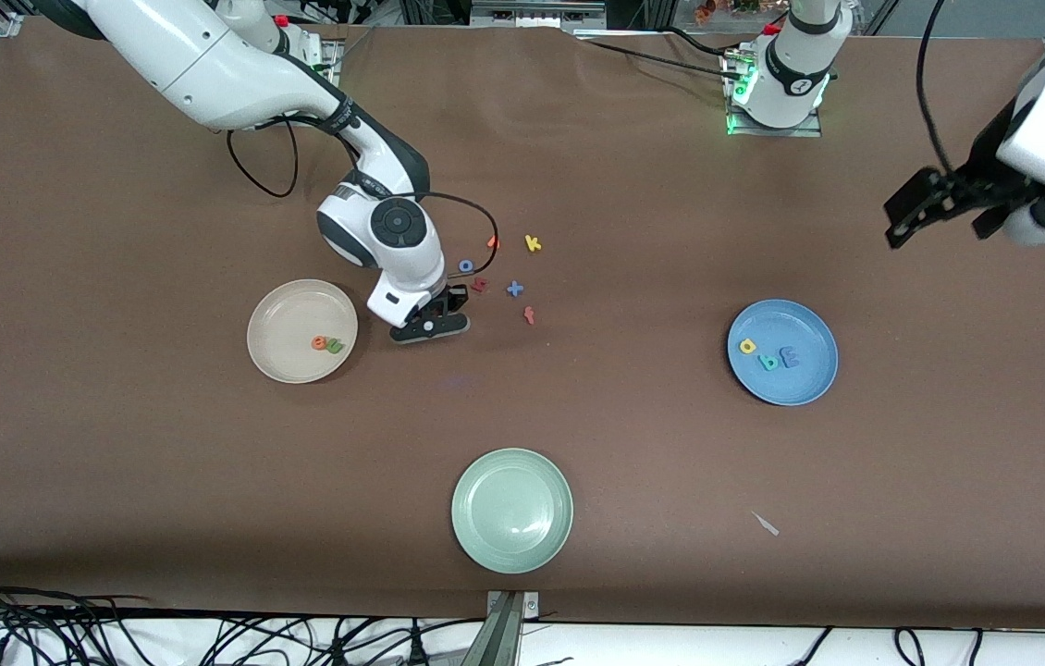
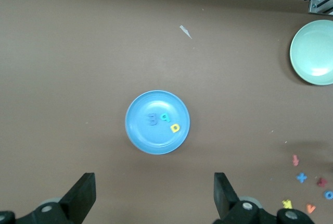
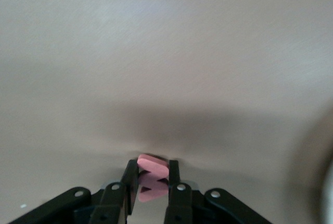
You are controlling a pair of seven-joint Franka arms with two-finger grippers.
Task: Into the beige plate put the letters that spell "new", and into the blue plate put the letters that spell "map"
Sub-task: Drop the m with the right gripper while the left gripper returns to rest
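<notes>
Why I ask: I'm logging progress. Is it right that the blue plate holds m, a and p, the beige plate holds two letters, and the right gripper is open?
Not quite: the right gripper is shut on the pink w, as the right wrist view shows. The rest stands.

So the pale green plate [image 1: 511, 511] sits alone at the edge of the brown table [image 1: 116, 444] nearest the front camera. Everything else is farther from the camera than it: a loose bunch with a yellow k [image 1: 533, 243], blue o [image 1: 465, 265], blue plus [image 1: 514, 289], a red f [image 1: 530, 315] and a dark red letter [image 1: 479, 285]. A small pale scrap [image 1: 766, 524] lies well apart from the plate, toward the left arm's end.
</notes>
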